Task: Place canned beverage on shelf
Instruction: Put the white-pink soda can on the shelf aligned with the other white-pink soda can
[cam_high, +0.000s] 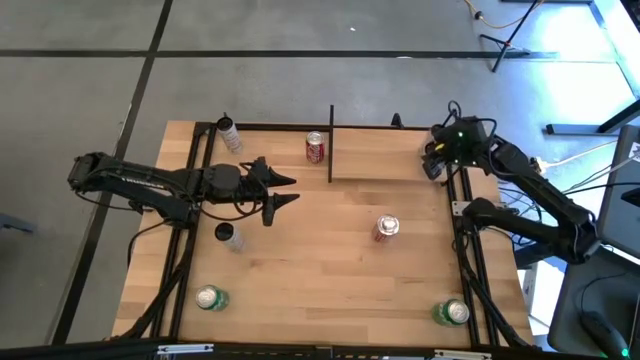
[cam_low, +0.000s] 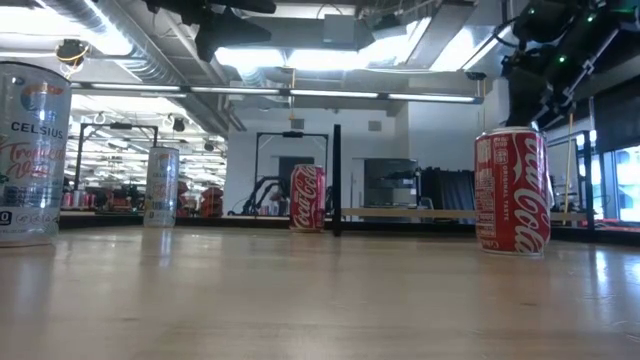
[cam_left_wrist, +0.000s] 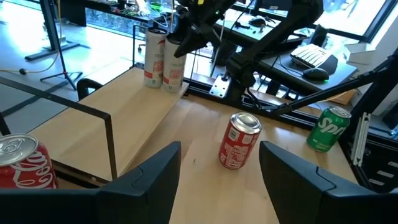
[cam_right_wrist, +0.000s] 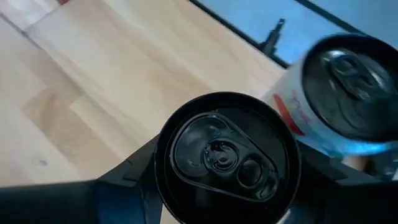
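Observation:
The shelf (cam_high: 390, 160) is a light board with black posts at the table's far right. My right gripper (cam_high: 435, 165) hangs over the shelf's right end, shut on a black-topped can (cam_right_wrist: 227, 155). A white can with red lettering (cam_right_wrist: 348, 93) stands close beside it. The left wrist view shows both cans (cam_left_wrist: 163, 59) at the shelf's far end. My left gripper (cam_high: 282, 192) hovers open over the table's left half, with nothing between its fingers. A red can (cam_left_wrist: 239, 140) stands upright on the table beyond it. My right gripper pinches the black-topped can between its two fingers (cam_right_wrist: 124, 186), one on each side of its upper wall just below the rim (cam_right_wrist: 160, 163). The fingers slant down from above. Whether the can's base rests on the shelf board I cannot tell.
Another red can (cam_high: 315, 148) stands on the table just left of the shelf's left post (cam_high: 331, 140). Two slim white cans (cam_high: 230, 135) (cam_high: 228, 235) stand at the left. Green cans (cam_high: 210, 297) (cam_high: 452, 312) stand at the two near corners. Black rails run along both table sides.

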